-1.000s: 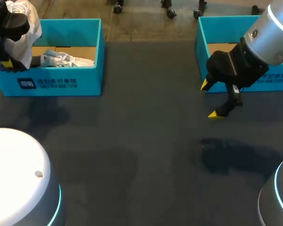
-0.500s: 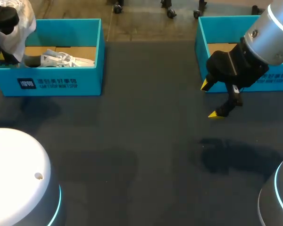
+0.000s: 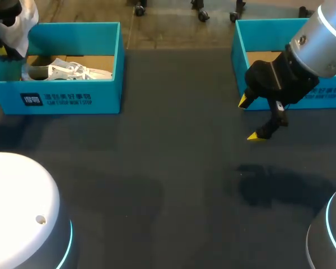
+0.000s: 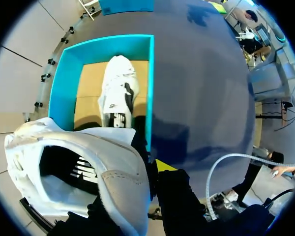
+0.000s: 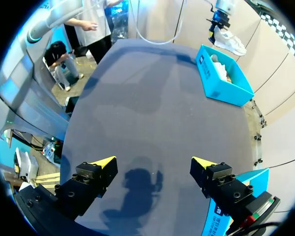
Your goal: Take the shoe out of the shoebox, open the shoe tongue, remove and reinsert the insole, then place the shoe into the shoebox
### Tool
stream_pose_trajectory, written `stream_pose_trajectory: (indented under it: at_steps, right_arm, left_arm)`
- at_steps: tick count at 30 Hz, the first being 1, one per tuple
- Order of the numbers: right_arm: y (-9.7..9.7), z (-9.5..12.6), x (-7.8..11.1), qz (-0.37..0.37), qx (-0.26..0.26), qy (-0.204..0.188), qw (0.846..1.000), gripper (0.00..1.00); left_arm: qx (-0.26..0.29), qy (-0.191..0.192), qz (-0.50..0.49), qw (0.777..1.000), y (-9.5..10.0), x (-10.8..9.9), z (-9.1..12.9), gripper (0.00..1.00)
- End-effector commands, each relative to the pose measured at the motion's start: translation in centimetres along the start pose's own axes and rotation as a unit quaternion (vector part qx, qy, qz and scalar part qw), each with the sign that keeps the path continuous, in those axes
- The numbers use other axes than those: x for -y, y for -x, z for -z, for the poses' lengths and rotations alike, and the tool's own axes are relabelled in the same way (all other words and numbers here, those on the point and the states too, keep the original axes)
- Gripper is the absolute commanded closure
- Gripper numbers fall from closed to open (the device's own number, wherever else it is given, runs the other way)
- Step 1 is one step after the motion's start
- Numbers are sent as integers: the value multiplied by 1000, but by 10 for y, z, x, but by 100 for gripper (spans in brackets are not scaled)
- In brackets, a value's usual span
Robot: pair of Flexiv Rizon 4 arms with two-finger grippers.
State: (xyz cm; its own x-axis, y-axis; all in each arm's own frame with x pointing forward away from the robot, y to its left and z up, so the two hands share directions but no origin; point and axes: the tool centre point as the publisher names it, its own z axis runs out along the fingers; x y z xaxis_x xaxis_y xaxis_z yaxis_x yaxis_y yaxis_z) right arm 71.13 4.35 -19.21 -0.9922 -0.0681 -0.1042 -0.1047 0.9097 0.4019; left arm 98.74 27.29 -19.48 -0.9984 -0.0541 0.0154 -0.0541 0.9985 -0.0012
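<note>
My left gripper (image 3: pixel 4 49) hangs above the left end of a blue shoebox (image 3: pixel 73 98), shut on the collar of a white shoe (image 3: pixel 19 19). In the left wrist view that shoe (image 4: pixel 88 167) fills the space at the gripper (image 4: pixel 155 169), its opening facing the camera; one yellow tip shows beside it. Below lies the shoebox (image 4: pixel 150 83) with a second white shoe (image 4: pixel 119 93) on its cardboard floor, also seen in the head view as a white shoe (image 3: pixel 67 71). My right gripper (image 3: pixel 252 119) hangs open over the table, nothing between its fingers (image 5: pixel 151 164).
A second blue box (image 3: pixel 238 56) stands at the back right, right beside my right gripper. From the right wrist the left shoebox (image 5: pixel 223 73) shows far off across the dark table (image 3: pixel 173 168).
My left gripper has carried the white shoe farther back, clear of the shoebox's left end. The right arm has not moved.
</note>
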Motion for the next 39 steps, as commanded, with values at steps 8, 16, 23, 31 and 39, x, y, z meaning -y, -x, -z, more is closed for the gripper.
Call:
stream_pose_trajectory:
  at_steps: [8, 16, 23, 31, 39]
  right_arm:
    - [1, -2, 0, -1, 0, -1, 1000, 0]
    - [1, -2, 0, -1, 0, -1, 1000, 0]
    - [1, -2, 0, -1, 0, -1, 1000, 0]
    - [1, -2, 0, -1, 0, -1, 1000, 0]
    - [1, -2, 0, -1, 0, -1, 1000, 0]
  left_arm:
    - [-4, 1, 1, 1000, 53, 8, -10, 100]
    - [8, 7, -18, 1000, 82, 14, -18, 100]
    - [16, 6, -46, 999, 103, 19, -20, 100]
    - [17, 18, -3, 1000, 118, 20, -18, 100]
    - [17, 18, -3, 1000, 118, 20, -18, 100]
